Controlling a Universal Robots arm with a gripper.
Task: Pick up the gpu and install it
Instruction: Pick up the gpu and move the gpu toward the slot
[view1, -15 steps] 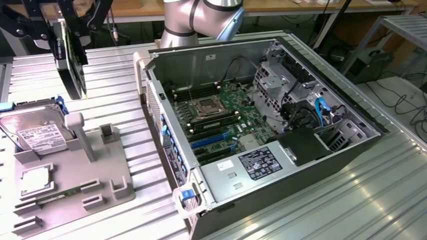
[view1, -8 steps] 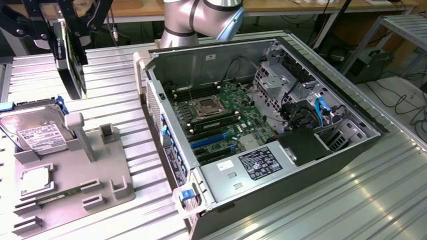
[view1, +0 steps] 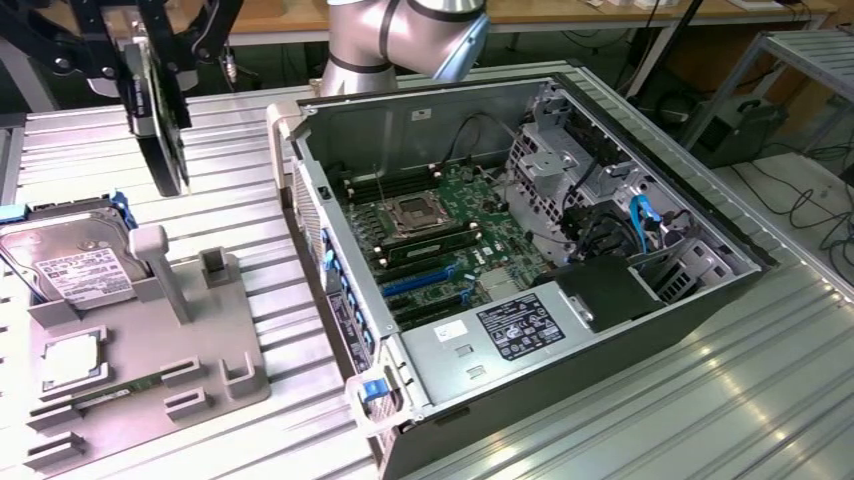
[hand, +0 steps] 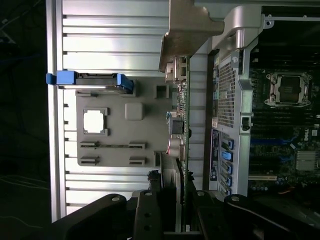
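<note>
Exterior view: the gripper (view1: 144, 55) sits high at the exterior view's far left, pinching the gpu (view1: 158, 130). The card hangs on edge above the ribbed table (view1: 240, 140), well apart from the open computer case (view1: 387, 130) on the exterior view's right. Below and nearer us, the grey fixture (view1: 200, 335) carries the hard drive (view1: 67, 265) at its far left corner. The blue slots (view1: 420, 285) on the motherboard (view1: 447, 215) lie bare. Wrist view: we look down the gpu's (hand: 177, 125) thin edge, its silver bracket (hand: 187, 30) at the far end, with a dark finger (hand: 150, 215) on either face. The card lines up between the fixture (hand: 125, 135) and the case wall (hand: 235, 65). The hold seems to be near one end only, though dark fingers against the dark card leave us unsure. Risks as we judge them: with so narrow a grip the card could pivot or slip. The bracket could catch the case wall on the way over. A small tilt could seat the connector beside its slot.
</note>
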